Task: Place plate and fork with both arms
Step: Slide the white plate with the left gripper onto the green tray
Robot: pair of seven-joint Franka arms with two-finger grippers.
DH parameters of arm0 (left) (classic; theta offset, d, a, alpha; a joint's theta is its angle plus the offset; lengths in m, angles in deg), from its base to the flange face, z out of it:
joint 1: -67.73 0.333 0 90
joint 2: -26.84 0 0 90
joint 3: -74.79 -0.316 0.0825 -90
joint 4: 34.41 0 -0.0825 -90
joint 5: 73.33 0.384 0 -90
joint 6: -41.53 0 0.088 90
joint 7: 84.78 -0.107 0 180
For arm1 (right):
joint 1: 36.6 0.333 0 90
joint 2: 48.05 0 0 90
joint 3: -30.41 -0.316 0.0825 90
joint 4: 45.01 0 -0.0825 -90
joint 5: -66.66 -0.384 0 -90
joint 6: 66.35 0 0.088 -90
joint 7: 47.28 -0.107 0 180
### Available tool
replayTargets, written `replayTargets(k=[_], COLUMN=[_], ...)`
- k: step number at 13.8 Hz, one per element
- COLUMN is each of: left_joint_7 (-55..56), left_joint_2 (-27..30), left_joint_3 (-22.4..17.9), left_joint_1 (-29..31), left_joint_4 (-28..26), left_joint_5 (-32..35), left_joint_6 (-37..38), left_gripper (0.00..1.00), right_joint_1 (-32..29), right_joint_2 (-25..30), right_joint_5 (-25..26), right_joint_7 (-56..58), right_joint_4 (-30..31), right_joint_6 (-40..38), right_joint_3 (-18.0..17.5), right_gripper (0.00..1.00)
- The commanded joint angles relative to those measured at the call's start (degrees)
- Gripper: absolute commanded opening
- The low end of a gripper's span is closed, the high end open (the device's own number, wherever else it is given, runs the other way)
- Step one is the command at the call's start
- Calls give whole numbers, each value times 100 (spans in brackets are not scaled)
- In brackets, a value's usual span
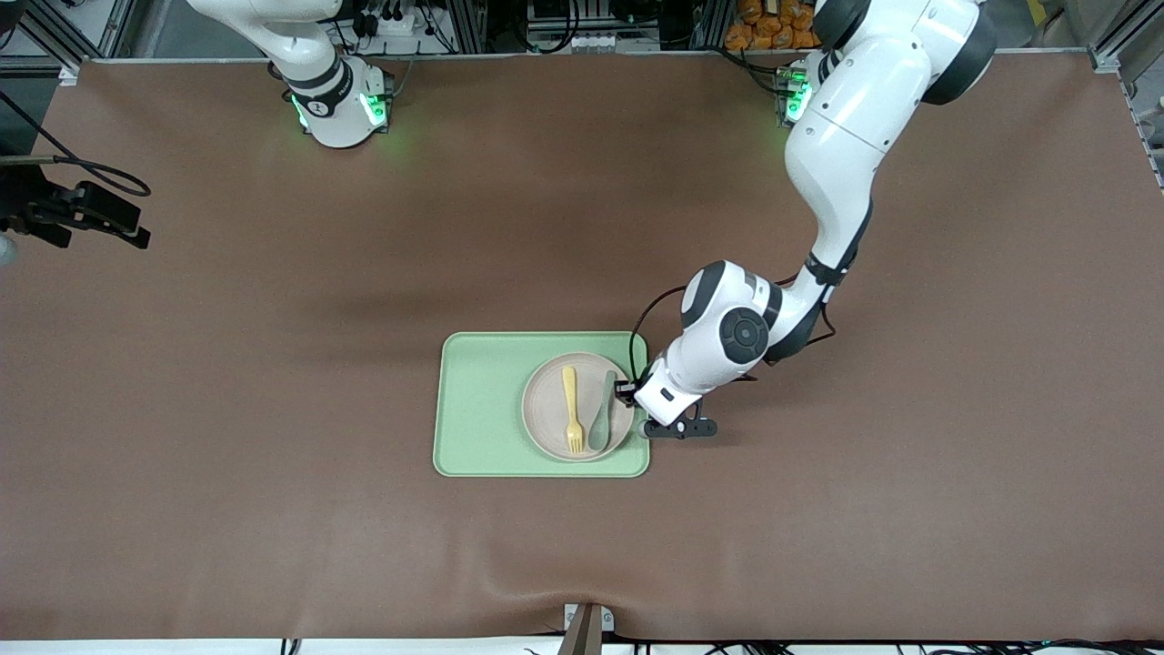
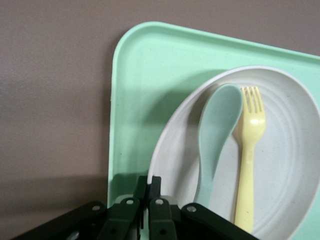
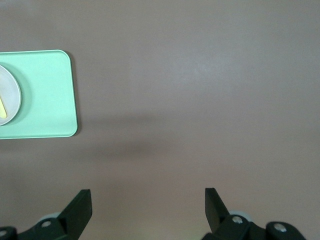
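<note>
Brown bench, and lower centre of the front view the plate (image 1: pixel 551 400) lies on the green tray (image 1: pixel 477 405), fork (image 1: pixel 572 409) and spoon (image 1: pixel 603 414) on it. Left gripper (image 2: pixel 148 200) pinches the plate's rim; right gripper (image 3: pixel 148 207) waits wide open, empty. Lifting and placing remain.

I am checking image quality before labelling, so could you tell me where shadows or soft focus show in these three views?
Front view: even light, a soft arm shadow on the table above the tray. Left wrist view: the left gripper casts a dark shadow onto the tray and plate; fork and spoon look sharp. Right wrist view: the right gripper looks soft-edged, over a faint shadow band.
</note>
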Motion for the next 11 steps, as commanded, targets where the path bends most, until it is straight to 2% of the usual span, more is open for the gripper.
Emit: replayTargets(k=[1,2,3,4,5,9,11], left_joint_7=[86,86,86,77,68,77,77], left_joint_2=[-77,-77,-68,-60,-33,290,860], left_joint_3=[-83,-83,-83,-91,-92,-135,-196], left_joint_1=[-62,-53,-53,-53,-44,-62,69], left_joint_4=[186,177,177,177,177,168,168], left_joint_5=[-8,-8,-8,-8,0,44,341], left_joint_6=[6,6,6,6,6,224,1012], left_gripper=[0,0,12,71,100,100,100], right_joint_1=[-9,-9,-9,-9,-17,9,35], right_joint_2=[46,46,46,46,20,-33,-286], right_joint_5=[-88,-97,-97,-97,-106,-123,-141], right_joint_7=[66,66,75,67,110,699,734], right_joint_4=[-14,-14,-14,-23,-58,-129,-137], right_joint_6=[-24,-23,-41,-58,-76,-322,-287], right_joint_3=[14,14,14,14,14,14,-4], right_gripper=[100,100,100,100,100,100,100])
